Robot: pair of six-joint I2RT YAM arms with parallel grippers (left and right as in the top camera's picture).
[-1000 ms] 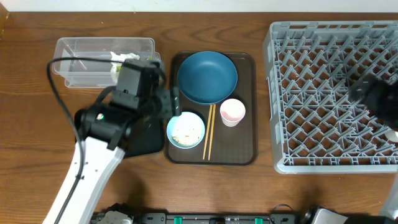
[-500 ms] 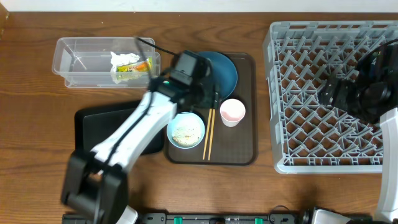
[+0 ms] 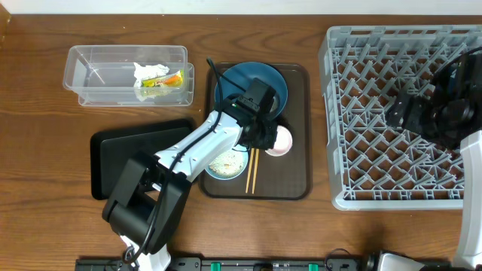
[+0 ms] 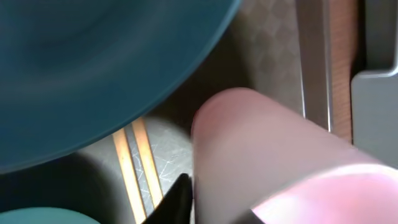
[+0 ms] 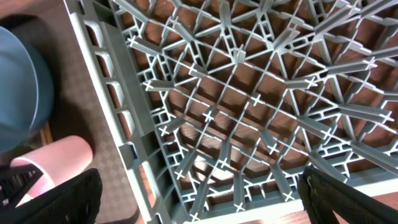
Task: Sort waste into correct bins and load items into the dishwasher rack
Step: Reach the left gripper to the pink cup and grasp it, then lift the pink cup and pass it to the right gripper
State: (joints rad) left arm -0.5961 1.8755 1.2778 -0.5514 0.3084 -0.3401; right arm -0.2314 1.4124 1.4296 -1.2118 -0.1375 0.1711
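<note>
A small white cup point(image 3: 282, 138) with a pinkish inside stands on the brown serving tray point(image 3: 297, 177), right of the blue plate point(image 3: 252, 84). My left gripper point(image 3: 269, 134) is at its rim. In the left wrist view one black finger point(image 4: 179, 198) presses on the cup's point(image 4: 267, 149) outer wall and the gripper point(image 4: 217, 206) is shut on that wall. The light-blue bowl point(image 3: 226, 161) holds pale crumbs, with the chopsticks point(image 3: 252, 170) beside it. My right gripper point(image 5: 205, 202) hangs wide open over the dishwasher rack point(image 3: 392, 188), holding nothing.
The clear tub point(image 3: 105, 75) at the back left holds a white tissue point(image 3: 147, 71) and a snack wrapper point(image 3: 167, 81). The flat black tray point(image 3: 128, 162) lies left of the serving tray. The rack's left wall point(image 5: 118, 106) stands close to the cup point(image 5: 53, 163).
My left arm swung right from the black tray across the serving tray to the cup, and its jaws closed on the cup's wall. The right arm has stayed over the rack for the last half second.
</note>
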